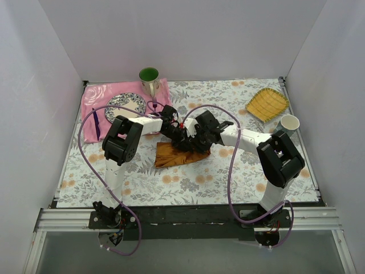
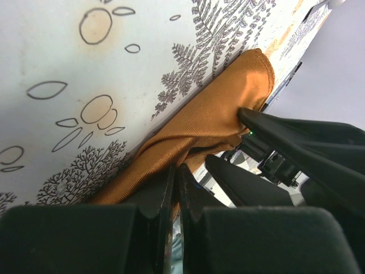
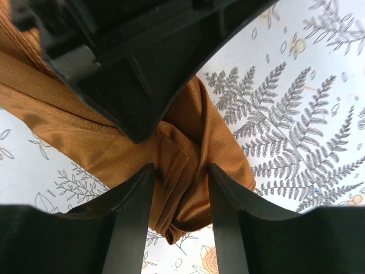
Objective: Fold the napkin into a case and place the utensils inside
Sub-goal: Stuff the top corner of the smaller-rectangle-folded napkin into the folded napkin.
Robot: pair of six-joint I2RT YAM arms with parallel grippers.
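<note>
The rust-orange napkin (image 1: pixel 173 154) lies partly folded and bunched on the floral tablecloth in the middle of the table. Both grippers meet over its far right end. My left gripper (image 1: pixel 179 136) is shut, and in the left wrist view a sliver of napkin (image 2: pixel 217 114) is pinched between its tips (image 2: pixel 177 171). My right gripper (image 3: pixel 181 171) is open, its fingers standing either side of a bunched fold of the napkin (image 3: pixel 188 188). The left gripper's black body (image 3: pixel 142 57) crosses just above it. A slim purple utensil (image 1: pixel 96 124) lies on the pink cloth, left of the plate.
At the back left a pink cloth (image 1: pixel 94 94) carries a patterned plate (image 1: pixel 125 104) and a cup with a green inside (image 1: pixel 149 77). A yellow woven tray (image 1: pixel 267 104) and a white cup (image 1: pixel 290 123) stand at the back right. White walls surround the table.
</note>
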